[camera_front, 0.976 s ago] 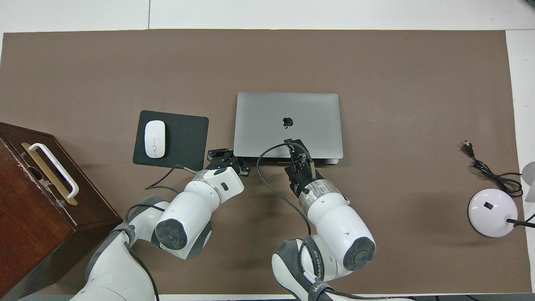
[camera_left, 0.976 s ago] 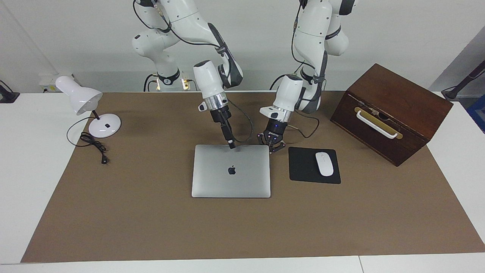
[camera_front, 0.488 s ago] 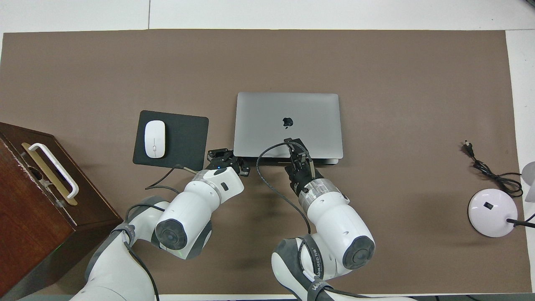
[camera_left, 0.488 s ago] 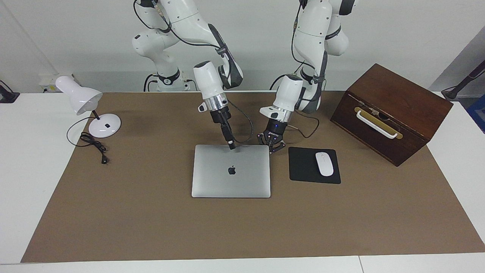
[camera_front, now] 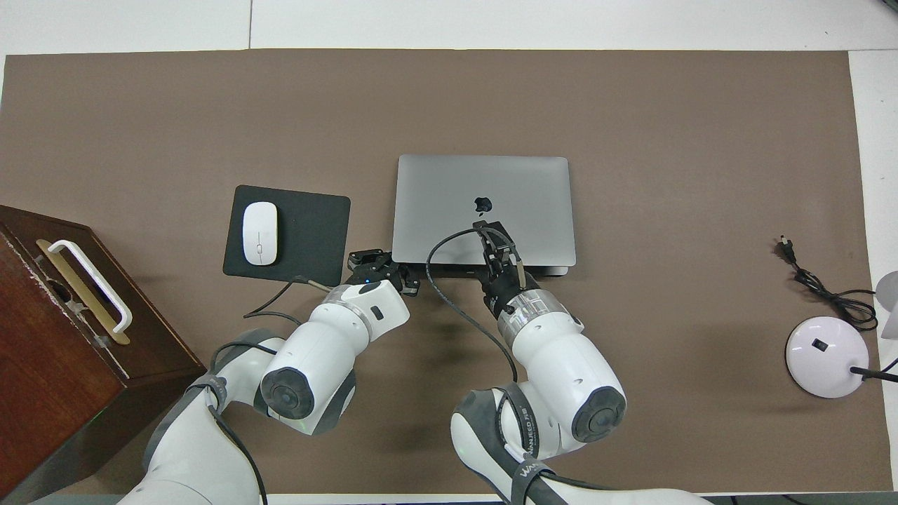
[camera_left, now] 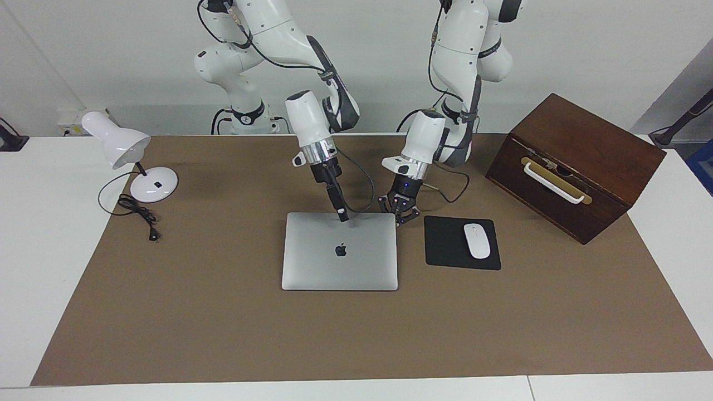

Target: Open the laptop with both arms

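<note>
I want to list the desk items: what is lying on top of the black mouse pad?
A white mouse lies on the mouse pad. The pad's part under the mouse is covered, so unseen.

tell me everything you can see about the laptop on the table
The laptop is a thin silver-grey metal-looking slab with rounded corners and a dark apple logo on its lid. It lies partly open on the brown mat, beside the black mouse pad. The right claw is down at the lid's edge nearest the robots; the left claw, shut, is at the laptop's corner by the mouse pad; contact is unclear.
</note>
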`<state>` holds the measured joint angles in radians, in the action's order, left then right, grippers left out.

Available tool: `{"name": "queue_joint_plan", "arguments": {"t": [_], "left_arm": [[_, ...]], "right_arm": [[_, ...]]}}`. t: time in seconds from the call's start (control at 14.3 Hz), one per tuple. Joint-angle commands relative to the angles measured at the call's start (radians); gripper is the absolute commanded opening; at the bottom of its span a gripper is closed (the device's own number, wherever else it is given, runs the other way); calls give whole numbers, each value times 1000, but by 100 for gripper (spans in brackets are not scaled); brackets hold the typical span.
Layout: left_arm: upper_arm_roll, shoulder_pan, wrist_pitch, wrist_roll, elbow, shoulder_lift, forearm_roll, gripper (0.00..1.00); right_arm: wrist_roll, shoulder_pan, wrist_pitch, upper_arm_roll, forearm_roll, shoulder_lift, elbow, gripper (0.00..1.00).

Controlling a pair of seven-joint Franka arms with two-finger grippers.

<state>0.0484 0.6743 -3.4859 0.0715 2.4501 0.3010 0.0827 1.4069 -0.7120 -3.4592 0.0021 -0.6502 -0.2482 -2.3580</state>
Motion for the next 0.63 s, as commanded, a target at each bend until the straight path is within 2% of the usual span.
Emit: {"name": "queue_joint_plan", "arguments": {"t": [0.0, 0.56], "left_arm": [[-4, -2, -16, 8, -30, 55, -4, 0], [-4, -2, -16, 7, -30, 55, -4, 0]], "right_arm": [[-57, 9, -9, 4, -34, -28, 40, 100], [-100, 42, 104, -20, -32, -42, 134, 100]]}}
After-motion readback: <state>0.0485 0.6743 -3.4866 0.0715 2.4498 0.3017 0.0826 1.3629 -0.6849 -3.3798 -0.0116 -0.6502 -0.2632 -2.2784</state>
